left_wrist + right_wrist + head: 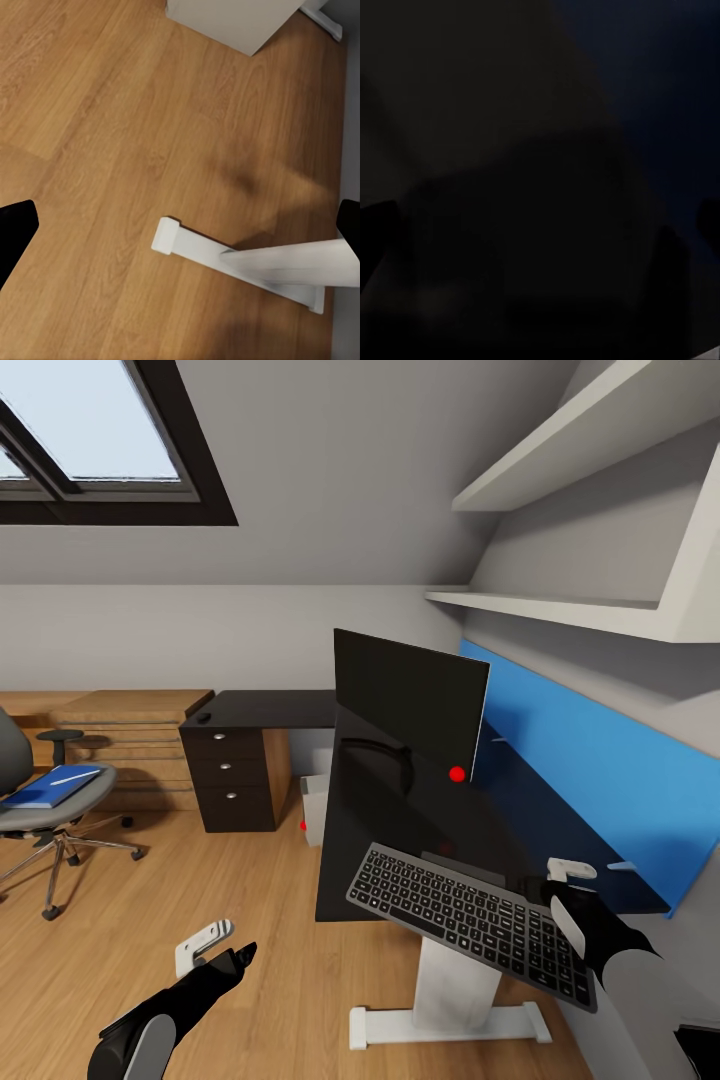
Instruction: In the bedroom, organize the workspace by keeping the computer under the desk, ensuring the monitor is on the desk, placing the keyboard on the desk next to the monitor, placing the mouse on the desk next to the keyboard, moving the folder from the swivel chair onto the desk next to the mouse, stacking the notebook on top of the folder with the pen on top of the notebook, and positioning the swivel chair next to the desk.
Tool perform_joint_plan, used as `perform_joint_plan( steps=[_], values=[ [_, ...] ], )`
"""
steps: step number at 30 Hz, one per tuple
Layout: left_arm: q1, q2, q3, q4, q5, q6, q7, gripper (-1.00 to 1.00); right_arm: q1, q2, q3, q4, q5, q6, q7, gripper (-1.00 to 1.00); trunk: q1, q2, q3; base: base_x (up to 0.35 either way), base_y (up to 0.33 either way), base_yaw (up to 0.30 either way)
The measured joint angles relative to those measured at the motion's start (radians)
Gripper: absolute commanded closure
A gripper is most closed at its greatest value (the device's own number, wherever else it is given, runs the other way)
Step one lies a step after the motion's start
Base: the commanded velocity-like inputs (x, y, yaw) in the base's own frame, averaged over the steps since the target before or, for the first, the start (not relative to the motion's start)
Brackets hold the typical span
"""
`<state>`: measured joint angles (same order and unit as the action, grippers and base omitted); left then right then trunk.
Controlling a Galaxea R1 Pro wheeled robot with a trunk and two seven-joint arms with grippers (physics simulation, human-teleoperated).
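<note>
Nearest, the left claw (215, 950) hangs low over the wooden floor (250, 960), gripping nothing; in the left wrist view its dark fingertips (15, 225) stand wide apart at the frame's edges, with the counter's white foot (225, 259) on the boards between them. The right claw (560, 880) sits at the right end of the keyboard (470, 920), which is tilted and overhangs the near edge of the black counter (400, 840); it is not grasping that end, though the gap itself is hard to see and the right wrist view is nearly black.

Further back, the monitor (410, 705) stands upright on the counter, its round foot (375, 760) on the glossy top and a red dot (457, 773) at its lower right corner. Below the counter's far side, the grey computer (315, 810) stands on the floor beside the black drawers (230, 780). A small dark mouse (203, 717) lies on the counter's far wing above those drawers.

At the left, well apart from the counter, the swivel chair (30, 800) carries the blue folder (45, 788) with the pale pen (75, 778) lying on it.
</note>
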<state>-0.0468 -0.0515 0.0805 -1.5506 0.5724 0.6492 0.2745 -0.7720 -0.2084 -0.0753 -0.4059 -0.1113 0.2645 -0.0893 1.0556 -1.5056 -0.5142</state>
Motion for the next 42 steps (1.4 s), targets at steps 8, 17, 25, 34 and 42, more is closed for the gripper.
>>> perform_joint_plan(
  steps=[8,17,25,34,42],
  values=[
    [0.0,-0.001,-0.001,0.0,0.0,0.0,0.001,-1.0,0.001,0.0,-0.002,-0.048,0.004,-0.026,-0.003,-1.0,0.0,0.0,0.0,0.0,0.0,0.0],
    [0.0,-0.001,-0.003,0.0,0.0,0.0,0.002,-1.0,0.016,0.003,-0.057,-0.229,0.002,-0.027,-0.003,-1.0,0.0,0.0,0.0,0.0,0.0,0.0],
    [0.0,-0.001,-0.003,0.0,0.0,0.0,0.002,-1.0,0.097,0.006,-0.064,-0.415,-0.04,0.071,-0.001,-1.0,0.0,0.0,0.0,0.0,0.0,0.0],
    [0.0,0.0,-0.002,0.0,-0.001,0.0,0.002,-1.0,0.131,0.0,-0.13,-0.517,-0.288,0.334,0.002,-1.0,0.0,0.0,0.0,0.0,0.0,0.0],
    [0.0,0.0,0.001,0.0,-0.002,0.0,0.002,-1.0,0.131,0.001,-0.18,-0.573,-0.313,0.439,0.003,-1.0,0.0,0.0,0.0,0.0,0.0,0.0]
  ],
)
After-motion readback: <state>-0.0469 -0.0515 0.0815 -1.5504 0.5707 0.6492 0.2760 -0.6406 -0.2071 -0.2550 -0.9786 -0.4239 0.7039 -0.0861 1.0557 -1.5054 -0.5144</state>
